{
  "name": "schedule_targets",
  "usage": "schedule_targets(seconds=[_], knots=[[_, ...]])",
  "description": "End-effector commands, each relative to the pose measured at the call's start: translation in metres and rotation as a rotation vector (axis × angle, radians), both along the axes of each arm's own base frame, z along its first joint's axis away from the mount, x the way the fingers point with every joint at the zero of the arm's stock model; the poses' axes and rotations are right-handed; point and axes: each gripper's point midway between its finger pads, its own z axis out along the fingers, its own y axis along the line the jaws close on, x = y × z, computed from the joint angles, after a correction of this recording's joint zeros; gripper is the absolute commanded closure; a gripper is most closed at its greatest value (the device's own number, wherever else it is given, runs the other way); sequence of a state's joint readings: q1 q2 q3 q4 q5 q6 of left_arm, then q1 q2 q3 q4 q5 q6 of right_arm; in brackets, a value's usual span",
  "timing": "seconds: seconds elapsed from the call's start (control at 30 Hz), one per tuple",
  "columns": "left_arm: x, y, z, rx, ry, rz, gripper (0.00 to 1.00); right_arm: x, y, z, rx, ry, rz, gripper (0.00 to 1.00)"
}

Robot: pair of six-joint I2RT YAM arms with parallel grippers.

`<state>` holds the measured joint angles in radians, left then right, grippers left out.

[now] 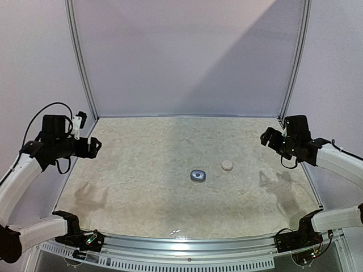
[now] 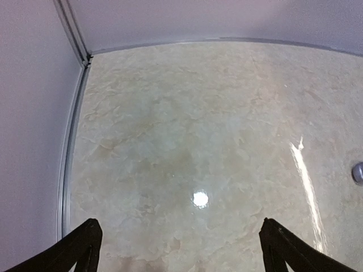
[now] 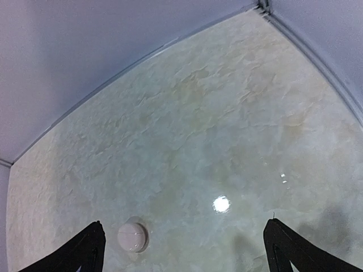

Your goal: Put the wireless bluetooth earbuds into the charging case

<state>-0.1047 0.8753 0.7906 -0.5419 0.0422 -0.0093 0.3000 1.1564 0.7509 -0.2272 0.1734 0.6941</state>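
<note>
Beige marbled tabletop is occupied mid-field by a small grey-blue rounded charging case and, near it, a whitish round case, no earbuds being discernible; with left gripper and right gripper both spread and empty at the sides, a one-fingered touch is judged liable to skid either case across the gloss.

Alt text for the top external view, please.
A grey case and a round white case lie apart near the middle of the marbled table. The left pincer and right pincer hover open and empty at its sides.
</note>
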Motion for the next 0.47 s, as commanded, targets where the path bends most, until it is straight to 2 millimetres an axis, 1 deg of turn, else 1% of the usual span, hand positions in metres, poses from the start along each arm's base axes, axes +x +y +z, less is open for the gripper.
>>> schedule_targets(seconds=[0.0,0.03,0.1,0.13,0.27,0.43], knots=[[0.024,0.029,-0.002,-0.054,-0.146,0.178,0.01,-0.015,-0.050,0.021,-0.184,-0.100,-0.182,0.01],[0.025,0.034,-0.012,-0.038,-0.151,0.201,0.01,-0.020,-0.054,0.018,-0.197,-0.102,-0.194,0.01],[0.027,0.039,-0.026,0.003,-0.181,0.207,0.01,-0.027,-0.059,0.014,-0.210,-0.128,-0.206,0.01],[0.027,0.041,-0.033,0.026,-0.196,0.209,0.01,-0.030,-0.061,0.016,-0.204,-0.154,-0.213,0.01],[0.024,0.053,-0.047,0.045,-0.291,0.268,0.01,-0.040,-0.075,0.014,-0.205,-0.194,-0.284,0.01],[0.020,0.053,-0.054,0.025,-0.363,0.267,0.01,-0.039,-0.076,0.017,-0.219,-0.199,-0.288,0.01]])
